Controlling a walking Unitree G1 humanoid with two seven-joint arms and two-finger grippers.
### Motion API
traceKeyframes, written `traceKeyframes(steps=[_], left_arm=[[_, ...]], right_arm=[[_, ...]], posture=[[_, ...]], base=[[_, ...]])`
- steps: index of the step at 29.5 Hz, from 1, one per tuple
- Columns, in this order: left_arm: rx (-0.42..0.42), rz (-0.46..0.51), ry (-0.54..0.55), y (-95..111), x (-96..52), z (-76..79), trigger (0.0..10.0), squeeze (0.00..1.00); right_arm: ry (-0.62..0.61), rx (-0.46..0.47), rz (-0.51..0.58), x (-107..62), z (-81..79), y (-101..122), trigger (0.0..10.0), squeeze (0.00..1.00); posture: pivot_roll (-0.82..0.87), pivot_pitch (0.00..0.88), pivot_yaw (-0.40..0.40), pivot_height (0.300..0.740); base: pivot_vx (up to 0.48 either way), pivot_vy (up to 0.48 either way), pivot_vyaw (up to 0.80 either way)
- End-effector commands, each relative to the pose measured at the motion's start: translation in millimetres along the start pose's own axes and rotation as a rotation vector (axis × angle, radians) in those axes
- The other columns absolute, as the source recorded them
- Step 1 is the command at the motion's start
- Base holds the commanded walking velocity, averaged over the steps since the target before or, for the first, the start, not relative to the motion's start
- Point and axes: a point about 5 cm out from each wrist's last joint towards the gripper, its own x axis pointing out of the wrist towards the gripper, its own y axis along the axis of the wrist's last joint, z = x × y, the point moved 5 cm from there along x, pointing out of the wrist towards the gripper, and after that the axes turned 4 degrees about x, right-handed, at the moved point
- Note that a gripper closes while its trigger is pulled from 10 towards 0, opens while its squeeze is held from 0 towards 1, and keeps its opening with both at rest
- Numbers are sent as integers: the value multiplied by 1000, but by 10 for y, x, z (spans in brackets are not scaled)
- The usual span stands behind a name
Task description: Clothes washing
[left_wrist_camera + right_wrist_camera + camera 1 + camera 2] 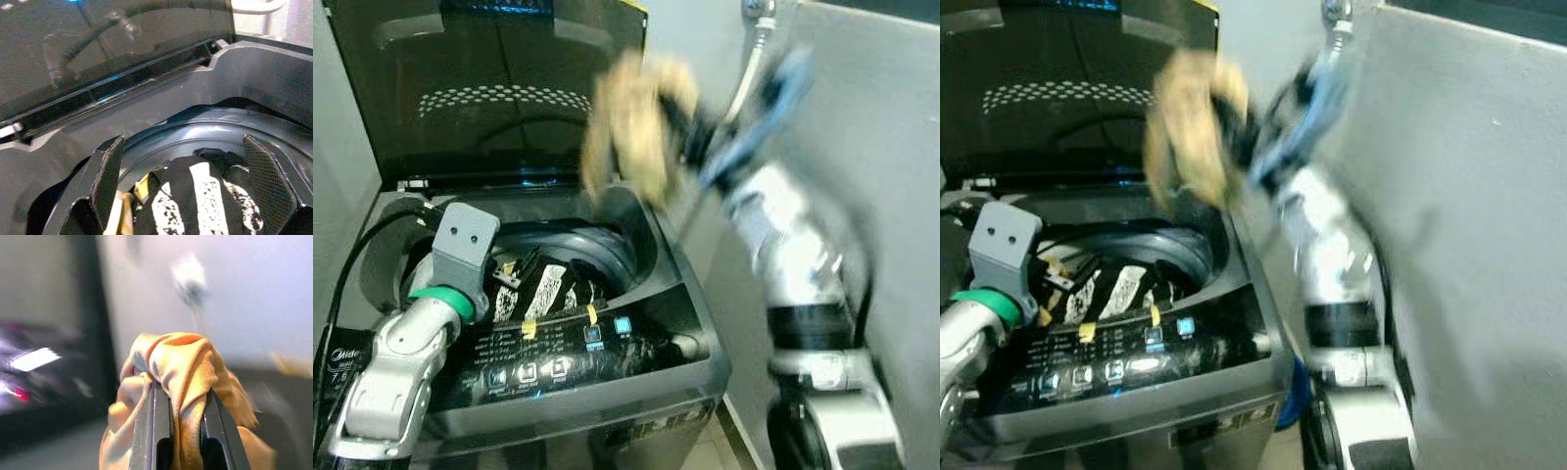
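Nearest, at 7 o'clock in the head view: left tool (pixel 195 196) at the near rim of the washing machine (pixel 695 367), fingers (pixel 108 181) spread wide, empty, aimed into the drum (pixel 607 250). Control panel (pixel 558 362) along the front edge, at 6 o'clock.

Mid-distance, centre: black-and-white patterned garment (pixel 548 289) already lying in the drum, directly beyond the left fingertips.

Farther, at 1 o'clock: right tool (pixel 178 431) raised above the far right corner of the tub, clamped on a tan cloth (pixel 631 122), bunched and hanging; blurred, presumably mid-swing.

Farthest, at 12 o'clock: lid (pixel 489 88) standing upright, hose (pixel 749 59) on the wall at 1 o'clock.

Step judged in hand: loading. Next move calls for carrying the cloth over the drum mouth, lowering past the rim, then opening the fingers.
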Motion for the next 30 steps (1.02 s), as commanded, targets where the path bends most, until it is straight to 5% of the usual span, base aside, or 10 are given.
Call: traceKeyframes(steps=[1,5,8,9,10,11,14,17,22,30], left_arm=[[4,-17,-1,-30,-25,0,10000,0],[-1,-18,-5,-39,-41,21,10000,0],[-1,-22,-14,-34,-46,44,10000,0],[6,-23,-15,-32,-47,41,10000,0],[6,-23,-15,-32,-47,41,10000,0],[22,-31,-21,-24,-49,30,10000,0],[28,-33,-24,-19,-50,25,10000,0],[29,-37,-40,12,-68,32,10000,0],[26,-46,-69,7,-93,66,10000,0],[38,-116,-147,-84,-149,159,10000,0]], right_arm=[[-34,81,23,-48,76,17,10000,0],[53,233,116,68,-119,229,10000,0],[73,187,-14,17,-127,-27,10000,0],[82,140,-138,-68,-106,-294,10000,0],[82,140,-138,-68,-106,-294,10000,0],[106,44,-389,-327,-33,-840,10000,0],[120,-2,-501,-488,-1,-1082,10000,0],[88,-105,-743,-904,156,-1617,10000,0],[103,-146,-806,-1029,134,-1822,10000,0],[147,-156,-805,-982,43,-1874,10000,0]], posture=[[36,19,-3,740],[37,21,-5,740],[37,21,-5,740],[38,21,-7,740],[38,21,-7,740],[38,22,-9,740],[38,22,-9,740],[43,23,-13,740],[45,23,-16,740],[45,23,-24,740]], base=[[0,0,0],[0,0,0],[0,0,0],[0,0,0],[0,0,0],[0,0,0],[0,0,0],[0,0,0],[0,0,0],[0,0,0]])
